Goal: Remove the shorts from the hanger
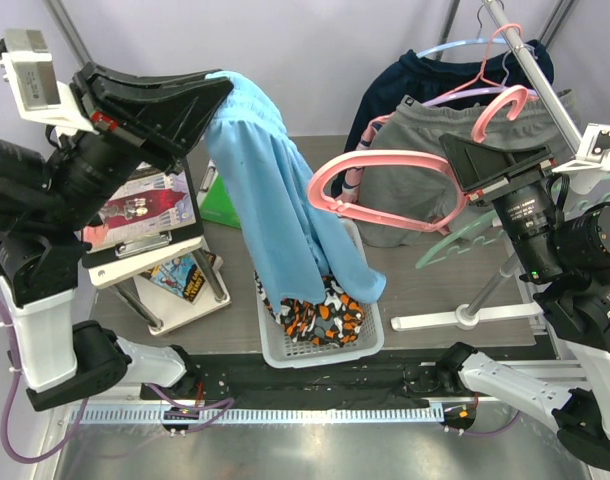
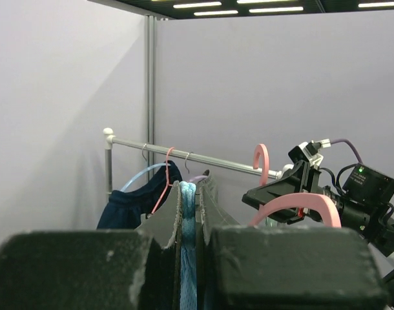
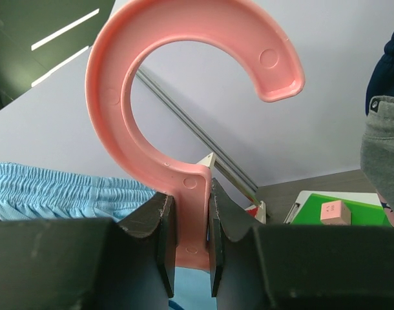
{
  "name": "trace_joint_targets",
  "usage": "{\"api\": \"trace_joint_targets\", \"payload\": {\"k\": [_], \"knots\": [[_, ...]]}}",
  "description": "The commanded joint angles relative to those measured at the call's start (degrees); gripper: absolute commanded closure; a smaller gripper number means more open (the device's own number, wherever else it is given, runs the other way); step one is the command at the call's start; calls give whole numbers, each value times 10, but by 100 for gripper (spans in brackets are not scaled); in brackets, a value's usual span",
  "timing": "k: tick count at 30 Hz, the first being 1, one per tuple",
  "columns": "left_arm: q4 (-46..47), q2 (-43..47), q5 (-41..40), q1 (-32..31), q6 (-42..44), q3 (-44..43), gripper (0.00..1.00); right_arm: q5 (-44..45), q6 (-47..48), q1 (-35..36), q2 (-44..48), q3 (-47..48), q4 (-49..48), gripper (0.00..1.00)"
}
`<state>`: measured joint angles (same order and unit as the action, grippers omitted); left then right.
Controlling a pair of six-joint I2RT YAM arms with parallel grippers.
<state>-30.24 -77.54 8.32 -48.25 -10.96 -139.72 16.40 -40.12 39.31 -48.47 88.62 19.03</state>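
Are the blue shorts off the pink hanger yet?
Off. The pink hanger in the right gripper is bare; the blue shorts hang from the left gripper above the basket.

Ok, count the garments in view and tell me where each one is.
4. Light blue shorts hang from the left gripper above the basket; camouflage shorts lie in it; grey shorts and a navy garment hang on the rail. The basket may hide more.
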Motion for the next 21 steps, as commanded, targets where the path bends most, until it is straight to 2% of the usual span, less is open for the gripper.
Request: {"api": "trace_joint_targets", "payload": {"k": [1,6,11,18,21], "knots": [[61,23,-10,3,9,35,100,3,14,0,5,18,-15,99],[76,11,13,3,-13,65,100,7,21,-1,6,16,-12,99],[90,-40,46,3,-35,38,100,6,20,-1,7,14,-11,99],[129,-37,81,3,-86,139,100,21,23,-1,28,11,-4,99],[134,-40,91,3,-102,156,100,29,24,0,36,9,4,99]]}}
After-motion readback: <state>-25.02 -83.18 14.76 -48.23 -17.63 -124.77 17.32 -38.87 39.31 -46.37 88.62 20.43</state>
